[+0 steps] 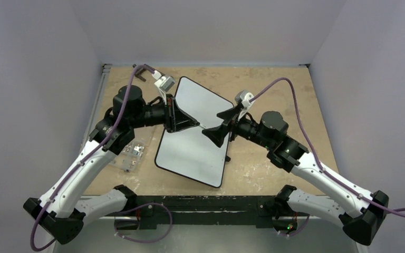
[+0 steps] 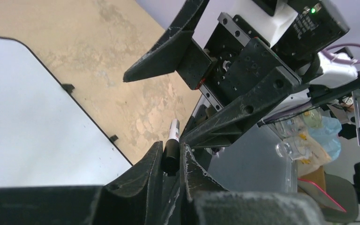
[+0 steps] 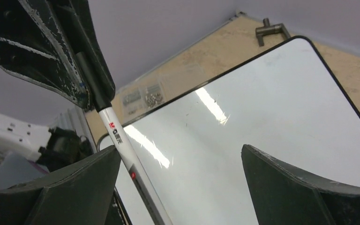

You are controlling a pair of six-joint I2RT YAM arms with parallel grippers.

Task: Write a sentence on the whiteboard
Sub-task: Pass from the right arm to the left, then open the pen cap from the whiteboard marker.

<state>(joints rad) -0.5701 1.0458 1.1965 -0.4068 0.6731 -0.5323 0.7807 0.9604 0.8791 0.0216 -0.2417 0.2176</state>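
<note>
Left claw [image 2: 171, 147] pinches 1 marker [image 3: 122, 140] over 1 whiteboard [image 1: 187, 153]; right claw [image 3: 180, 150] gapes.

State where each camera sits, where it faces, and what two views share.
Top external: above and behind the bases, looking down on the whiteboard; both arms show.
Left wrist: on its arm, facing the open right end effector; its left end effector grips the marker.
Right wrist: on its arm, facing the left end effector; own fingers show.
Shared: both wrist views show the marker and whiteboard.
</note>
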